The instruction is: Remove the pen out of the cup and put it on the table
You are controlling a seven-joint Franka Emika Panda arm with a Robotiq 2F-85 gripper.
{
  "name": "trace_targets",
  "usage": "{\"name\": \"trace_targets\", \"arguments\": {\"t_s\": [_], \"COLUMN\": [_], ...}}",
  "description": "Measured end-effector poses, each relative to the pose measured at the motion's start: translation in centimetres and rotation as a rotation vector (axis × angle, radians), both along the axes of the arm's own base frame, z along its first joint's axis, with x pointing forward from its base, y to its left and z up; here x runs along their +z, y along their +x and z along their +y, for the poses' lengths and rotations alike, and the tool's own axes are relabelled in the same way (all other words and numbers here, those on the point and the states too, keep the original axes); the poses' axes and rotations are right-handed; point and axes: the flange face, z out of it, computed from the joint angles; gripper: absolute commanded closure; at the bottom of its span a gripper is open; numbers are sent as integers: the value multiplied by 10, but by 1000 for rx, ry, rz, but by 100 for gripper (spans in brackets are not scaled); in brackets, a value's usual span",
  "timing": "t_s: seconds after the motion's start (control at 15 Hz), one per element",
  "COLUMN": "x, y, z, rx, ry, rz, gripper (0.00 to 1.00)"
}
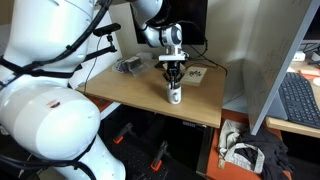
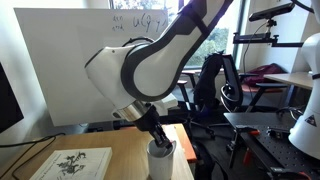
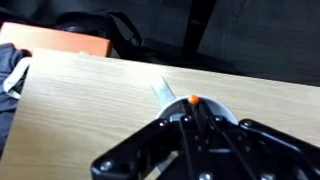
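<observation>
Pen [image 3: 193, 100]: only an orange tip shows in the wrist view, at the front of the gripper body; the shaft is hidden. In both exterior views the pen cannot be made out.

Cup [image 1: 174, 96]: upright on the table [image 1: 120, 92], near one edge, directly under the gripper [image 1: 173, 83].

Gripper: fingers reach down to the cup rim. They are clamped on the pen.

Judged status: gripper positioned at the cup; pen apparently not clear of the cup; nothing orange lies on the table.

Remaining: lift out, move aside, lay the pen on bare wood, release.

Flat items [image 1: 128, 65] lie at the far edge, well apart
</observation>
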Motion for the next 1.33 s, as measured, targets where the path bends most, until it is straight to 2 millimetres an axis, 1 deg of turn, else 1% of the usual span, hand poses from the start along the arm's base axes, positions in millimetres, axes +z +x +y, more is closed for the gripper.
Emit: {"name": "trace_targets", "arguments": {"t_s": [0.2,0.33,0.4,0.47,0.53,0.67,0.8,0.87,1.0,1.07,1.13,1.2,1.33], "x": [4,14,24,38,55,97,141,159,186,194,196,192,170], "y": [2,5,6,6,4,-2,-15,-24,-39,-42,-43,-42,-39], "z": [0,2,4,7,11,20,29,31,30,26,18,6,-26], "rx": [-14,-16,-14,-11,-3,26,47,48,26,0,-32,-66,-141], "ry": [-10,-15,-17,-20,-26,-55,-110,-143,-187,-190,-188,-184,-169], "rz": [10,19,20,20,17,8,0,1,-24,-67,-116,-158,-235], "gripper": [97,97,97,97,97,97,97,97,97,97,97,97,97]}}
